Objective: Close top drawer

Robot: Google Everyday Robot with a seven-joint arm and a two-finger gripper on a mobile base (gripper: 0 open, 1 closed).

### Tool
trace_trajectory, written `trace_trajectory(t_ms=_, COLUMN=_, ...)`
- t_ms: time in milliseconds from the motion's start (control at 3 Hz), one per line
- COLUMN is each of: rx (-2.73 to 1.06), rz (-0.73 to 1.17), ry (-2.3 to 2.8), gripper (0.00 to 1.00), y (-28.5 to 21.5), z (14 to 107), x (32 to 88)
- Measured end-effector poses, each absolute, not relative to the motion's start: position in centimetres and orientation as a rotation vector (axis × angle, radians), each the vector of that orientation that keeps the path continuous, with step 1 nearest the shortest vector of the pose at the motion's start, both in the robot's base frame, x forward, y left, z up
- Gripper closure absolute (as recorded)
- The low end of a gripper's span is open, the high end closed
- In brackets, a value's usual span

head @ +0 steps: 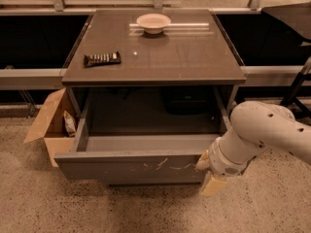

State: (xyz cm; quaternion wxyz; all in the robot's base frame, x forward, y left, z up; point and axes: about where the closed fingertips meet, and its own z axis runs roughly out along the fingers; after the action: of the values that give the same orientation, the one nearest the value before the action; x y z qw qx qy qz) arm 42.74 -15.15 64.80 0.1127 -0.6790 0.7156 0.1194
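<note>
The top drawer (131, 165) is pulled far out of the grey-brown cabinet; its wide handleless front has pale squiggly scratches near the middle and right. The drawer's inside looks empty except for a black object at the back right. My white arm comes in from the right, and the gripper (210, 174) sits at the right end of the drawer front, its pale fingertips against or just beside the panel.
The cabinet top (155, 57) carries a white bowl (153, 23) at the back and a dark snack bar (102, 58) on the left. An open cardboard box (51, 125) stands on the floor left of the cabinet. Dark shelving runs behind on both sides.
</note>
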Motion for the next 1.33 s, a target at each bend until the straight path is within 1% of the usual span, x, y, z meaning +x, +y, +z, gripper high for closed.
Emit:
trace_trajectory(t_ms=333, rx=-1.980, rz=0.358, ry=2.115, gripper=0.00, y=-15.8, z=64.2, x=43.3)
trace_trajectory(t_ms=667, rx=-1.953, rz=0.389, ry=2.100, gripper=0.00, y=-16.5, z=64.5, x=45.5)
trace_trajectory(t_ms=1000, rx=-1.959, rz=0.381, ry=2.093, gripper=0.02, y=-16.7, z=64.5, x=45.5)
trace_trajectory(t_ms=1333, rx=-1.976, rz=0.357, ry=2.071, gripper=0.25, y=-17.1, z=64.4, x=45.6)
